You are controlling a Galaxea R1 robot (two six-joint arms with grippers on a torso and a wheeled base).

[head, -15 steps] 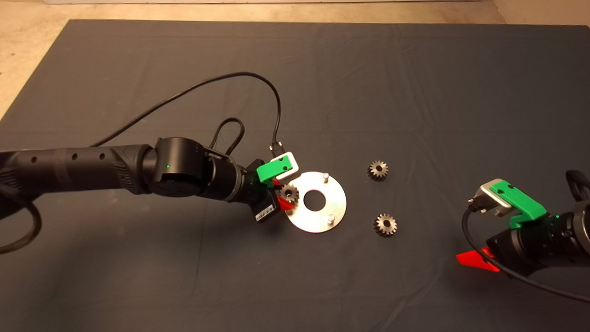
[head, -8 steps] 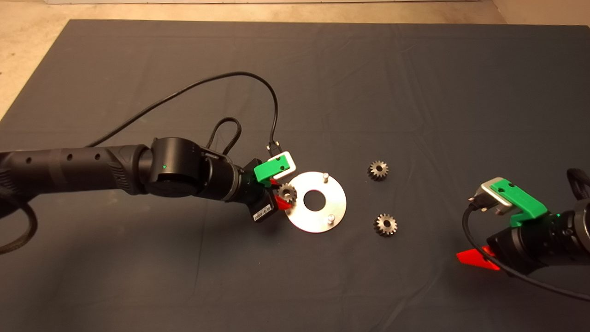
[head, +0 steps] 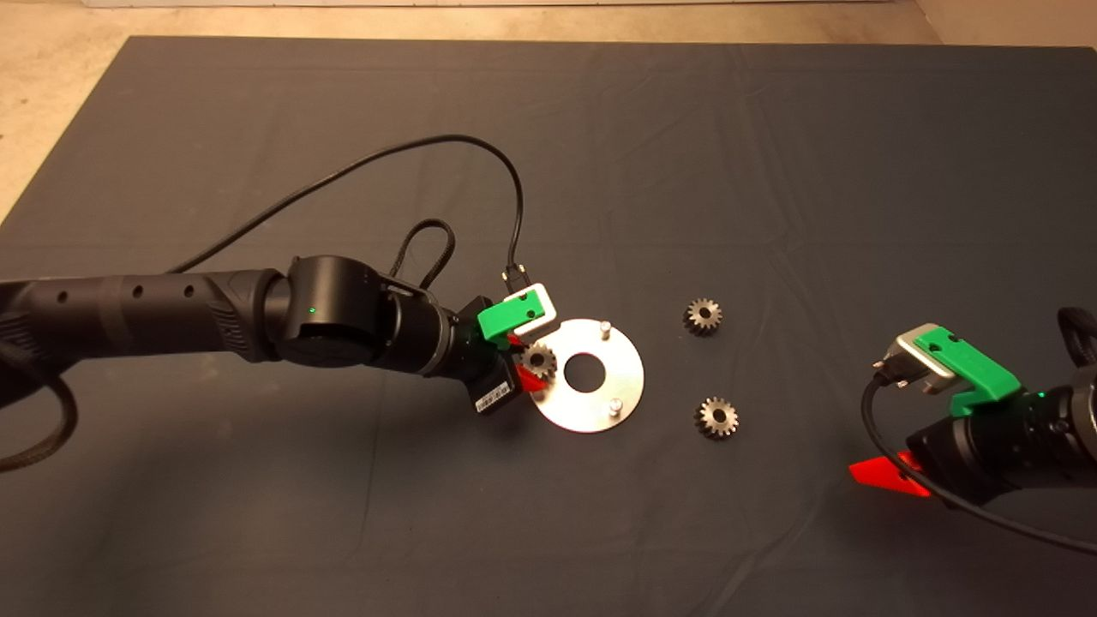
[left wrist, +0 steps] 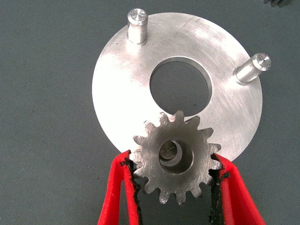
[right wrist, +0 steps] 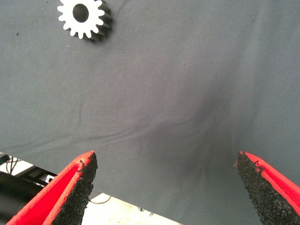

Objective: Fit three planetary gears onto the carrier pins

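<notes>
Dark grey fabric matting covers the work table, with pale floor showing beyond its far edge. Nearest the camera, the right gripper (head: 887,480) sits parked at the lower right margin, its red fingers spread wide and empty over bare mat. Beside it, toward the centre, the nearer loose gear (head: 717,417), a small dark-grey toothed steel spur gear, lies flat on the mat, clear of the disc. At centre rests the flat shiny round metal carrier disc (head: 630,377) with its central hole. The left gripper (left wrist: 176,180) is clamped on the held gear (left wrist: 176,158), an identical silvery spur gear, gripped by its toothed rim; the third pin (left wrist: 169,151) shows inside the bore, so seating appears under way but unconfirmed. Two short silvery upright pins, the near pin (head: 614,405) and far pin (head: 605,327), stand bare. Farthest, the second loose gear (head: 703,316) lies on the mat. Assessment: no gear confirmed installed; two untouched.
</notes>
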